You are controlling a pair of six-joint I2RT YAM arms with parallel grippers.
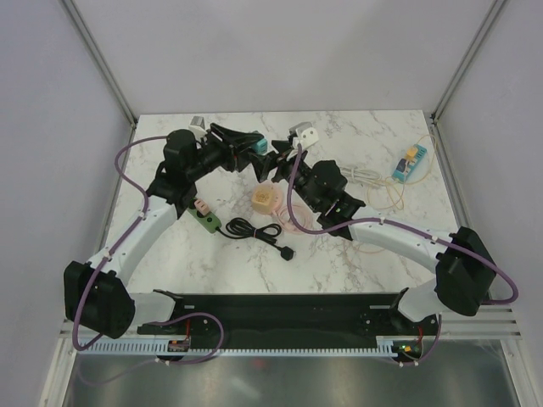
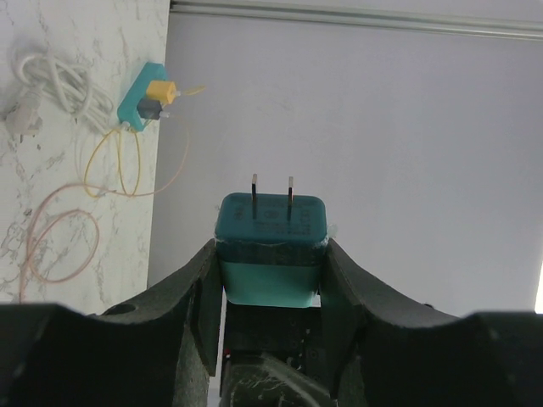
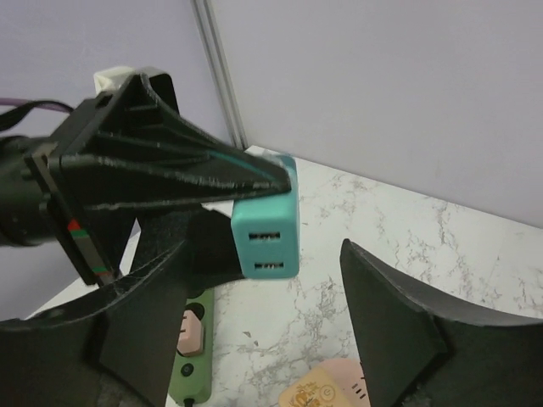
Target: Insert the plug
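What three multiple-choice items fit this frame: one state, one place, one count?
1. State of the right hand? A. open B. shut tight C. out of view
2. Where is the teal adapter? A. in the right hand B. in the left hand C. held by neither
3. How many prongs does it show? A. one B. two C. three

1 A: its fingers stand wide apart, gripping nothing.
2 B: the left fingers clamp its sides.
3 B: two prongs stick up in the left wrist view.
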